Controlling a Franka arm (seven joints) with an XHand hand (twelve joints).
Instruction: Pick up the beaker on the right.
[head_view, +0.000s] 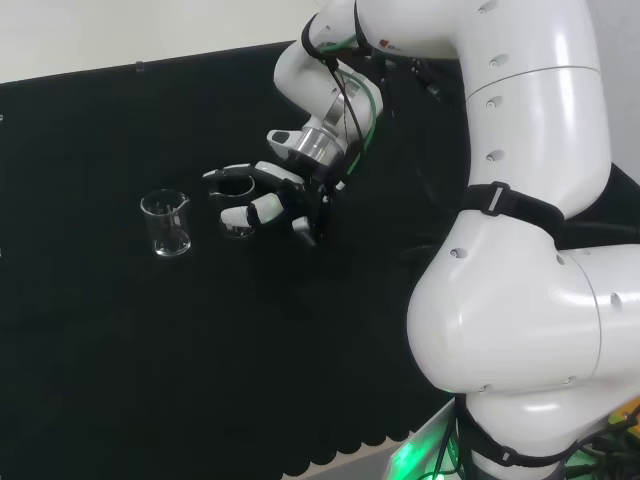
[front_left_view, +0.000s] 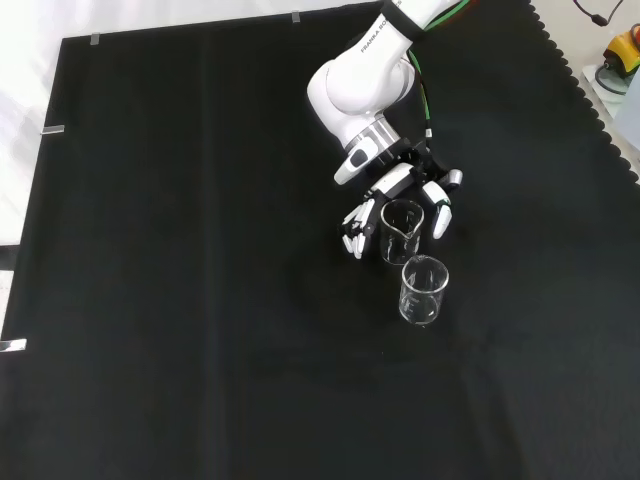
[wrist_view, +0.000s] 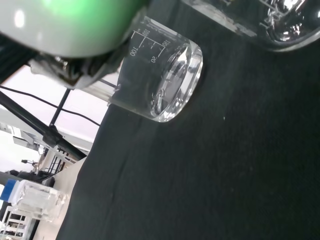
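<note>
Two clear glass beakers stand on the black cloth. One beaker (head_view: 236, 208) (front_left_view: 401, 230) stands between the fingers and thumb of the hand (head_view: 275, 190) (front_left_view: 395, 185). The fingers (front_left_view: 356, 226) reach along one side of it and the thumb (front_left_view: 440, 215) along the other, fairly straight, so the hand is open around it. I cannot tell whether they touch the glass. The second beaker (head_view: 166, 224) (front_left_view: 423, 290) stands free just beyond the fingertips, left of the hand in the head view and nearer in the front view. In the wrist view a marked beaker (wrist_view: 160, 80) rests on the cloth.
The arm's big white links (head_view: 520, 230) stand at the right of the head view. The cloth's scalloped edge (front_left_view: 590, 100) runs down the right side of the front view. Bare black cloth (front_left_view: 180, 300) lies to the left of the beakers there.
</note>
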